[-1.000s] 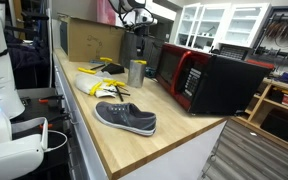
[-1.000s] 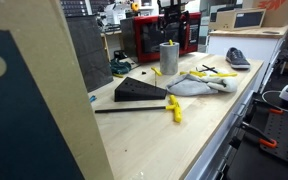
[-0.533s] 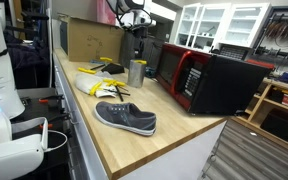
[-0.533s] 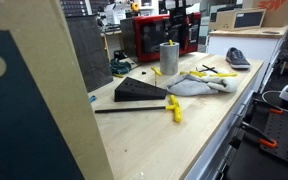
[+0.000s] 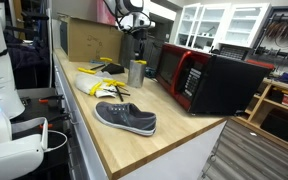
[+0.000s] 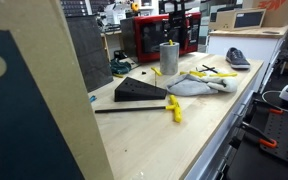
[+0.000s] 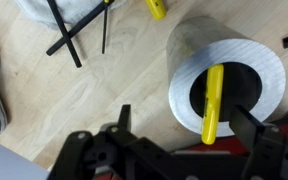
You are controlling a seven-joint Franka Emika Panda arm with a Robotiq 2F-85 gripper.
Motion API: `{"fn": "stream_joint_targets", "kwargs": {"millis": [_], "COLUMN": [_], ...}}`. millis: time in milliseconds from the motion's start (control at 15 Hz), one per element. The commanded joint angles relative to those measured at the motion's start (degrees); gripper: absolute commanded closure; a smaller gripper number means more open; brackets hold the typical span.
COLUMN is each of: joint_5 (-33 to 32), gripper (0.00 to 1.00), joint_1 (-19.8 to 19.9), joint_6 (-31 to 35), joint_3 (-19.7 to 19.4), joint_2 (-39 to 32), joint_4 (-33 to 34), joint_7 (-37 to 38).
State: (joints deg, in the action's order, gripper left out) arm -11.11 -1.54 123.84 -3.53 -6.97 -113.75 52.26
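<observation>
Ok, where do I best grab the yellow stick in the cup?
Take the stick by its upper end, where it leans over the rim of the cup, coming straight down from above. It stands tilted inside the cup, with its upper end above the walls. Set the open pincer across its thin width.

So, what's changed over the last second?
The gripper has moved slightly down and sideways over the cup, with its jaws open and empty throughout. The cup, with the yellow-handled hex key in it, the shoe, cloth and microwave have not moved.
</observation>
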Motion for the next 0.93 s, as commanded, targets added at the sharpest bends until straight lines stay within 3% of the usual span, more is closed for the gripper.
{"fn": "stream_joint_targets", "kwargs": {"millis": [0, 400, 467, 600, 867], "joint_5": [-0.82, -2.45, -3.1, -3.82, -3.69], "gripper": [0.0, 0.0, 0.25, 0.32, 0.65], "joint_1": [-0.28, -0.92, -0.93, -0.94, -1.11], "joint_6": [0.97, 1.72, 2.0, 2.42, 2.32], "joint_3": [0.37, 0.06, -0.05, -0.11, 0.03], "joint_2": [-0.37, -2.37, -2.55, -2.89, -3.02], "joint_4": [-0.08, 1.26, 1.61, 2.06, 2.36], "joint_7": [2.12, 4.29, 4.93, 5.98, 6.4]}}
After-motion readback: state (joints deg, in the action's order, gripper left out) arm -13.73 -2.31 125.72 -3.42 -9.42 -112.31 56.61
